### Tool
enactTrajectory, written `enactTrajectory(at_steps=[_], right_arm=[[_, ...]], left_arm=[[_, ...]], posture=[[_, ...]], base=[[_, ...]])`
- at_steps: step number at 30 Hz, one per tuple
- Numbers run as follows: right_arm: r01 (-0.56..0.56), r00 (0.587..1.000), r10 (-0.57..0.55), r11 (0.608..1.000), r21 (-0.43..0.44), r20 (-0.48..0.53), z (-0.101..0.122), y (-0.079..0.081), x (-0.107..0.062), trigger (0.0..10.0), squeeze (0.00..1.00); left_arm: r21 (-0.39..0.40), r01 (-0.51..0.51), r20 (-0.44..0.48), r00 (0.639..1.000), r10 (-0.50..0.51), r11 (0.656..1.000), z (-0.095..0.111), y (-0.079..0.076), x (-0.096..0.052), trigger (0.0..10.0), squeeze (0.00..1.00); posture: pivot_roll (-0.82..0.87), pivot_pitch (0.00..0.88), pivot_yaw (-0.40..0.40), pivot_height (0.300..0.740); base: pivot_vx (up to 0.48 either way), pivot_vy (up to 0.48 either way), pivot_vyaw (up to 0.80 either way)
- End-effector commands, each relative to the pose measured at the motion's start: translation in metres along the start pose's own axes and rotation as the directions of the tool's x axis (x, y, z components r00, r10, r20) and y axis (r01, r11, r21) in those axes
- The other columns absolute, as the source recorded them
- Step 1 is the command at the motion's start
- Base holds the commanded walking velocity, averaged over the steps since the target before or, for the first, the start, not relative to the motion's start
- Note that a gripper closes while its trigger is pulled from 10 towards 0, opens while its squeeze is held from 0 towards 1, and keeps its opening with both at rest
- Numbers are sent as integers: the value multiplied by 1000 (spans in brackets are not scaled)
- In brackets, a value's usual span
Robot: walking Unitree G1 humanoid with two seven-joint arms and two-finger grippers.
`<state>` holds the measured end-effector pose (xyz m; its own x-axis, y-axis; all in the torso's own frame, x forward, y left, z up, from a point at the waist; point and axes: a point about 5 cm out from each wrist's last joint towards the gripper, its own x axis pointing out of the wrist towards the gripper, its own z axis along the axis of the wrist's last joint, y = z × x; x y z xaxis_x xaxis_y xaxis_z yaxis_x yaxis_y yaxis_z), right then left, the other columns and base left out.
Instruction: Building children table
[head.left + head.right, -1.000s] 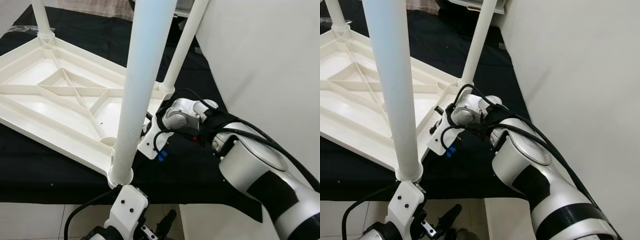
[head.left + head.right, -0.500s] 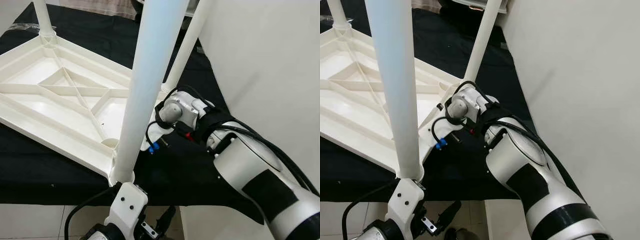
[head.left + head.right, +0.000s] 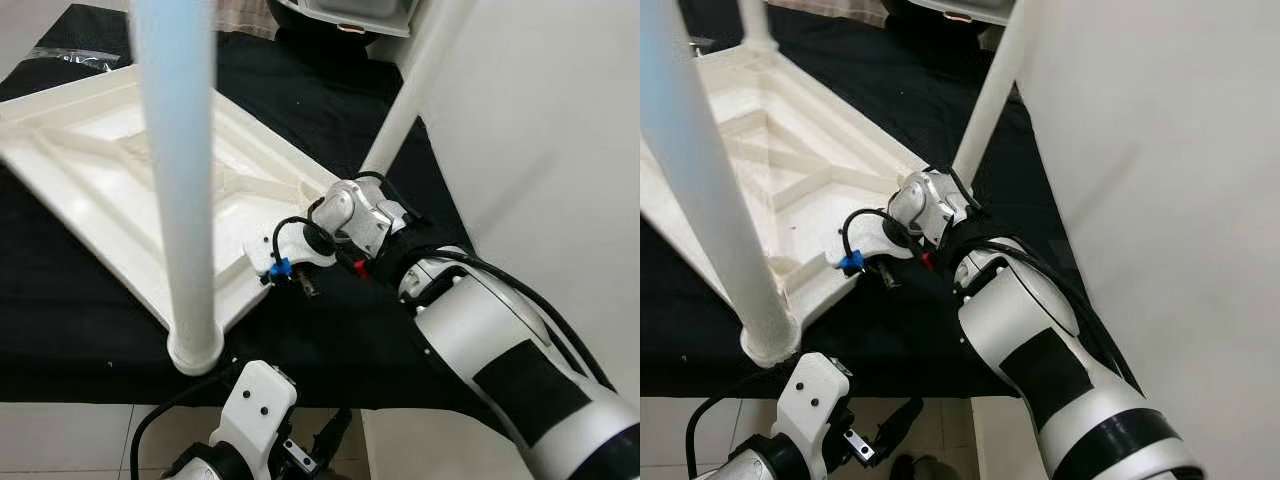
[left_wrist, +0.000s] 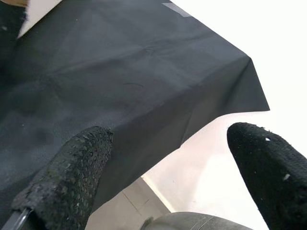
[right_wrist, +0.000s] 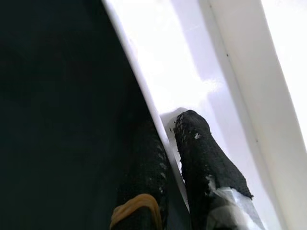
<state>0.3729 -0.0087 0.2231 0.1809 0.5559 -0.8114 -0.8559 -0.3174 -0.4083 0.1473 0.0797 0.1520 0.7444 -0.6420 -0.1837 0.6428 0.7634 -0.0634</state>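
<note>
White plastic table (image 3: 120,170), upside down on the black cloth (image 3: 90,330), is pinched at its rim by the right gripper (image 5: 165,143). Light, stiff, probably slippery; ribs suit gripping. Left gripper (image 4: 168,167) is spread, empty.

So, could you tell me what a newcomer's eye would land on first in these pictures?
Probably the white upturned tabletop lying ribbed side up on the black cloth, its legs standing up toward the camera. Next, the silver right arm reaching to its near edge, where the right pincer grips the tabletop's rim between its fingers. The left pincer hangs open below the cloth's edge.
</note>
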Motion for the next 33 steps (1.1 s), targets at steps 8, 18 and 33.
enactTrajectory(at_steps=[8, 18, 33], right_arm=[[150, 947, -246, 908, 391, 208, 30, -22, -6, 0, 0], [-27, 908, -194, 859, 512, 373, 65, -14, 13, 0, 0], [98, 801, -357, 870, 483, 480, 52, -28, -24, 10000, 1000]], left_arm=[[-8, 4, -26, 1000, -4, 1000, -6, 1, 1, 10000, 0], [-1, -1, -36, 999, 1, 1000, -9, 4, 1, 10000, 0], [12, -82, -37, 996, 82, 997, -11, 12, 4, 10000, 0]], posture=[[69, 170, -226, 740], [69, 170, -216, 740], [84, 158, -210, 740]], base=[[0, 0, 0], [0, 0, 0], [0, 0, 0]])
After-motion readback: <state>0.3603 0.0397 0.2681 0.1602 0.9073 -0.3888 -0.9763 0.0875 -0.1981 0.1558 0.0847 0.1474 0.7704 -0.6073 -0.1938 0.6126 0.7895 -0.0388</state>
